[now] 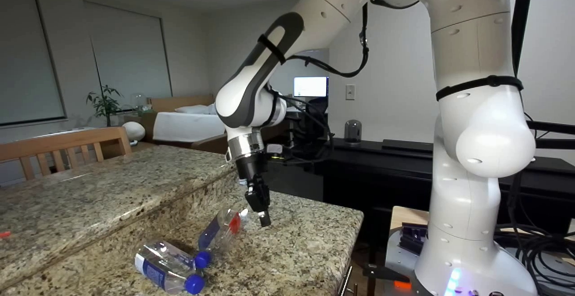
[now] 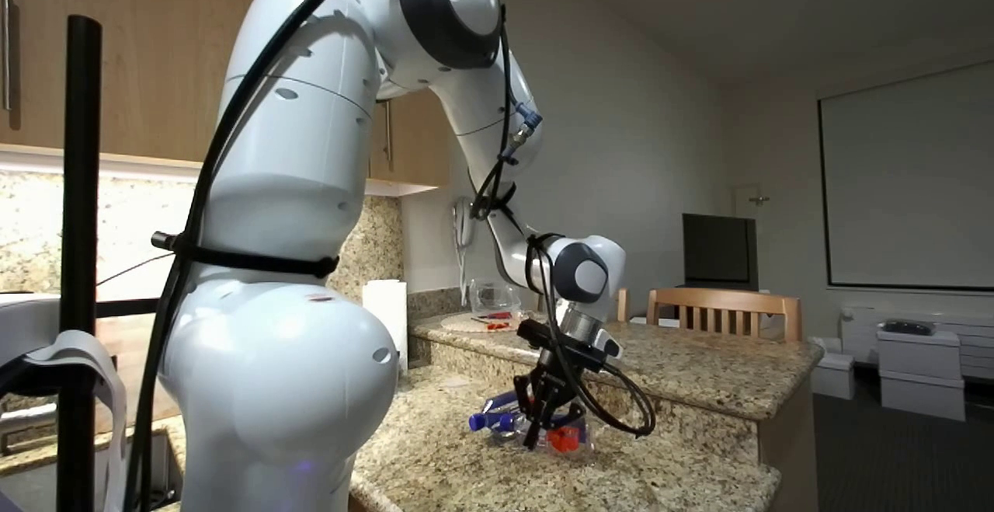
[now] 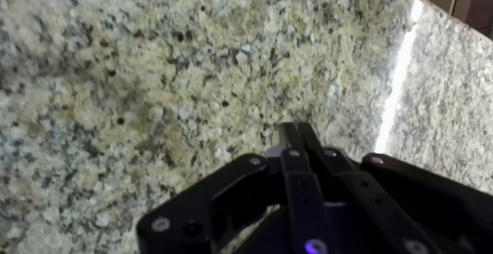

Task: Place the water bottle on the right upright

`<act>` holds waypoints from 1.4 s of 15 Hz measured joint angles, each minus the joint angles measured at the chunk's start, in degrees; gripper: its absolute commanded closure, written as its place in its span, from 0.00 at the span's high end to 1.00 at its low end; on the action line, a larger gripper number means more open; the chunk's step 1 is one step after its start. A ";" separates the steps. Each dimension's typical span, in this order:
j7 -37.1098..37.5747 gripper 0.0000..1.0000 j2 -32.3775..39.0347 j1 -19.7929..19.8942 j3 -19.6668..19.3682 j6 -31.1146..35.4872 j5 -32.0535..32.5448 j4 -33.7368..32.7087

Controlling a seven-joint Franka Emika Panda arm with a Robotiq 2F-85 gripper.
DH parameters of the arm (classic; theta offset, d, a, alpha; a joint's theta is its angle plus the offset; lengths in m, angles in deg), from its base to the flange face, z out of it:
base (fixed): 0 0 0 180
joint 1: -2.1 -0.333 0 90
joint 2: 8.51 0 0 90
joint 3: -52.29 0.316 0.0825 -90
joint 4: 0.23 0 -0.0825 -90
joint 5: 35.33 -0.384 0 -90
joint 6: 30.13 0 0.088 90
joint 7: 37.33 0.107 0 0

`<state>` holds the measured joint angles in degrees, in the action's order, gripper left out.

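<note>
Your claw [image 3: 295,124]: matt; its screws [image 3: 161,224] shiny metal. Your bottles [image 1: 170,265]: glossy clear plastic. Your counter [image 1: 305,242]: polished stone. Chair [image 2: 718,297]: smooth wood.

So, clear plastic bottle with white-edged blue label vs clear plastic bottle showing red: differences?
White-edged bottle shows no red; red-showing bottle does. In an exterior view, white-edged bottle's cap points lower right; red-showing bottle's cap, lower left. Shared: blue caps, both lying down.

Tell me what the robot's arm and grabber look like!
The arm is glossy white and rounded, with dark gray trim, black straps and black cables. Its wrist end has a shiny silver ring. The gripper is black, with slim, straight fingers and small, round, silvery screws.
</note>
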<state>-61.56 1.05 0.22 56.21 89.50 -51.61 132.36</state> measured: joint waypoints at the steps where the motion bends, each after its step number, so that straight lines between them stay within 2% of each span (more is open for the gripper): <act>1: 0.03 0.05 1.88 -0.27 0.63 1.28 -0.22 -1.64; 8: 0.63 0.06 15.25 -0.59 2.72 7.71 -0.38 -13.09; 12: 2.61 0.06 15.98 -1.11 3.37 9.53 1.11 -17.25; 17: 10.09 0.04 13.46 -3.99 3.48 10.34 7.44 -20.54; 18: 11.58 0.29 12.47 -4.43 3.44 10.34 8.38 -20.54; 19: 12.79 0.29 11.39 -4.76 3.45 10.32 8.96 -20.40; 21: 15.17 0.40 9.26 -5.23 3.45 10.21 9.20 -19.32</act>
<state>-46.38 10.31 -5.01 59.66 99.72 -42.41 113.05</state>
